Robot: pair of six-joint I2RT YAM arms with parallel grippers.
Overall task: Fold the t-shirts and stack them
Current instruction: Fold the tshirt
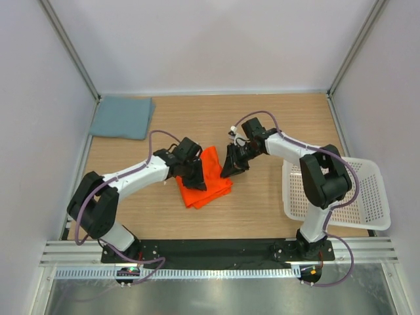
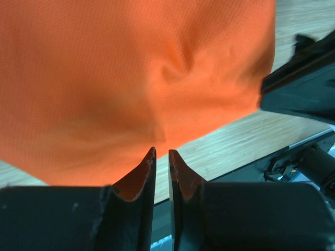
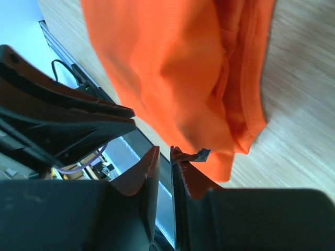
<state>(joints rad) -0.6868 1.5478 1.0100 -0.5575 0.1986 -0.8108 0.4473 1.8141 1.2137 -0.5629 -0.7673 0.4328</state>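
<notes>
The orange t-shirt (image 1: 211, 178) lies folded into a small bundle mid-table. It fills the left wrist view (image 2: 131, 78) and the top of the right wrist view (image 3: 178, 68). The grey-blue t-shirt (image 1: 122, 117) lies folded flat at the back left corner. My left gripper (image 1: 195, 178) (image 2: 162, 151) hangs over the orange shirt's left side, its jaws a narrow slit apart and nothing between them. My right gripper (image 1: 231, 168) (image 3: 165, 150) stands at the shirt's right edge, also narrowly open and empty. Each gripper's black body shows in the other's wrist view.
A white perforated basket (image 1: 374, 190) sits at the table's right edge, overhanging it beside the right arm. Grey walls enclose the table on three sides. A black base rail (image 1: 216, 249) runs along the near edge.
</notes>
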